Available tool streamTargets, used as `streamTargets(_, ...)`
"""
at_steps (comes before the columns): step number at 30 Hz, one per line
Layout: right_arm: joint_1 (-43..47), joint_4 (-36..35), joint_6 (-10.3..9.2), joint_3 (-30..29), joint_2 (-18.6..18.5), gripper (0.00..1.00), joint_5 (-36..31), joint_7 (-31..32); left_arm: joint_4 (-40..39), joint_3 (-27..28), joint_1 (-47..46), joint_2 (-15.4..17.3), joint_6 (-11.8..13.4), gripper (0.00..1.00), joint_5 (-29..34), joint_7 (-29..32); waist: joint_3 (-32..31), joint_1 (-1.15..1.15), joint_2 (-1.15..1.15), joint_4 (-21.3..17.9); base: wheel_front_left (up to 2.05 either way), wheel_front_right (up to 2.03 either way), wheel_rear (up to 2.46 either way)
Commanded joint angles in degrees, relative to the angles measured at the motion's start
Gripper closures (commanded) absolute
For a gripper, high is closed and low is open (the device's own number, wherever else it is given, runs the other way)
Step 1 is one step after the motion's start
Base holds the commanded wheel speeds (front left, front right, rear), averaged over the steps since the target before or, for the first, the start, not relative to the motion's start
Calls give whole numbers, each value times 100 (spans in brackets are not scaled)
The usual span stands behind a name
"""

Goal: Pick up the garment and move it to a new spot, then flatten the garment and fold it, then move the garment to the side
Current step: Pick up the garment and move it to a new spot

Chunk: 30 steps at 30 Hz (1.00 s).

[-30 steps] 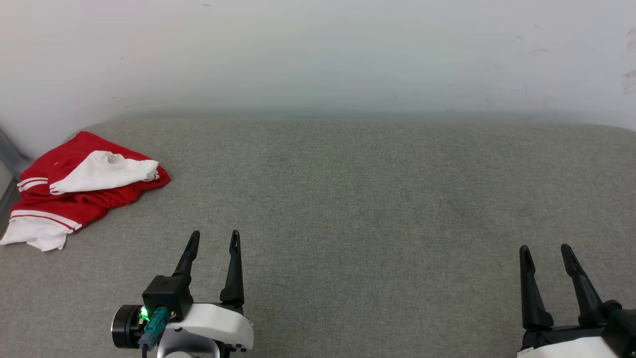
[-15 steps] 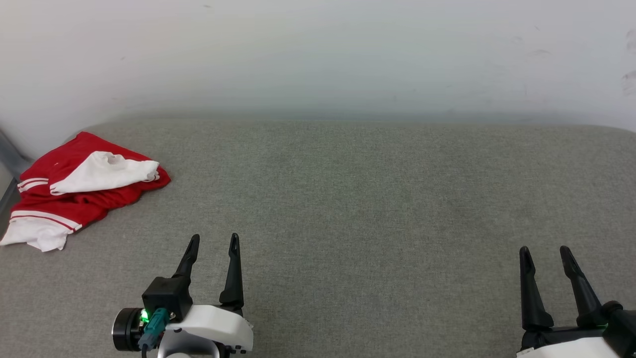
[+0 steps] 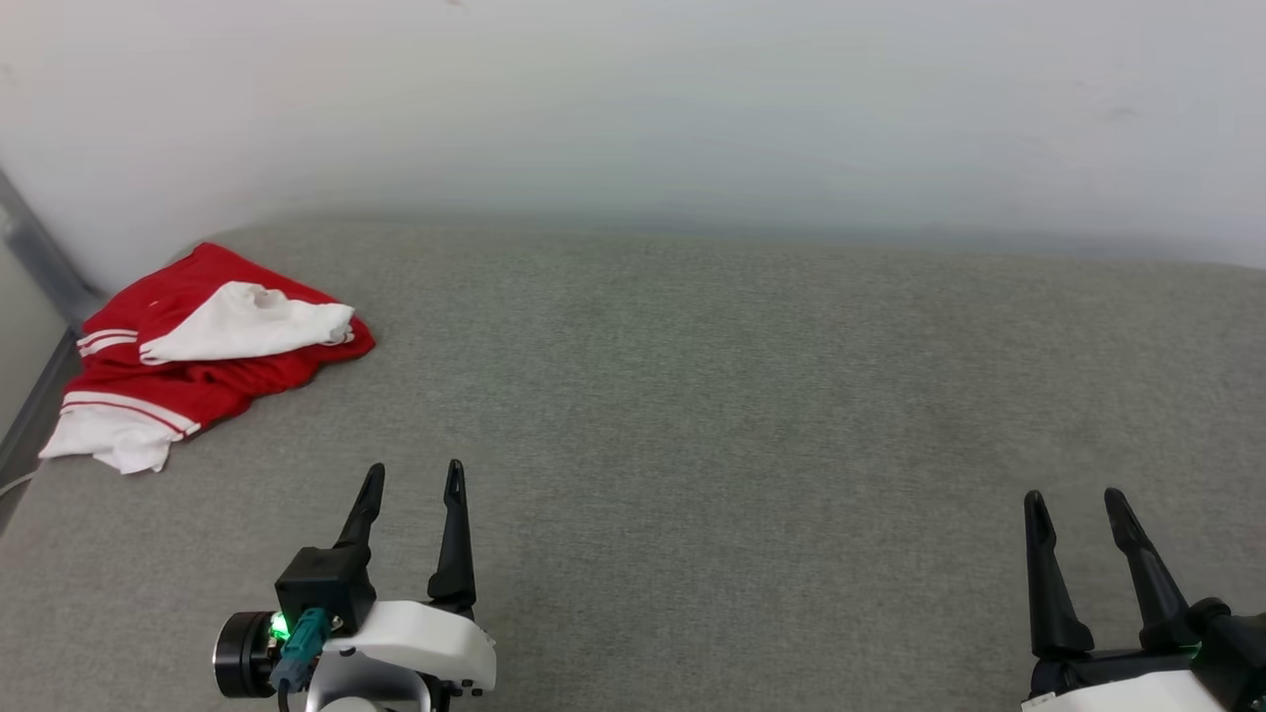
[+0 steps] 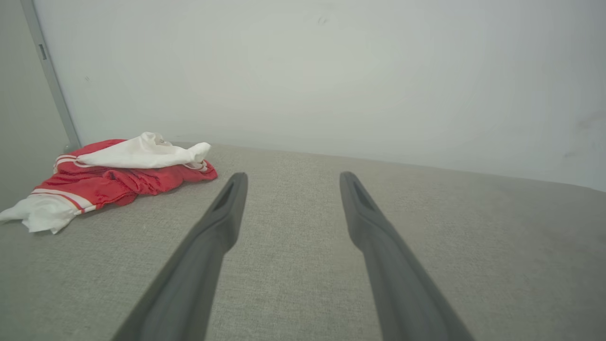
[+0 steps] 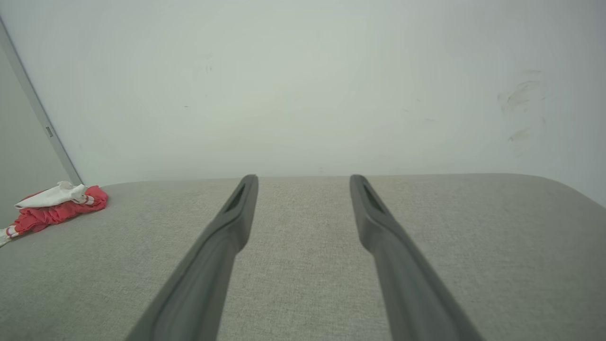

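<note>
The garment is a crumpled red T-shirt with white sleeves and striped trim, heaped at the far left corner of the grey cushioned surface. It also appears at the left in the left wrist view and small at the far left in the right wrist view. My left gripper hovers open near the front, to the right of and nearer than the garment, nothing between its fingers. At the lower right, my right gripper is open and empty, far from the garment.
A pale wall rises behind the surface. A grey vertical frame strip stands at the left, just beyond the garment. The surface's left edge runs close to the garment.
The head camera has shifted, so the whole picture slid right and slightly up. Both grippers stay open in about the same pose; the garment lies as before.
</note>
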Motion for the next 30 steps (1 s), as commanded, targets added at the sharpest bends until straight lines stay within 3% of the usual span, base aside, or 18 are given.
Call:
streamTargets(1,11,-19,-2,5,-3,0,0,-14,-2,24,-49,-4,36,0,18,-16,8,0,0,68,0,0,0)
streamTargets(30,-39,-75,-2,193,-3,0,-116,-13,-20,337,-58,-4,79,0,-59,-16,80,0,0,1928,0,0,0)
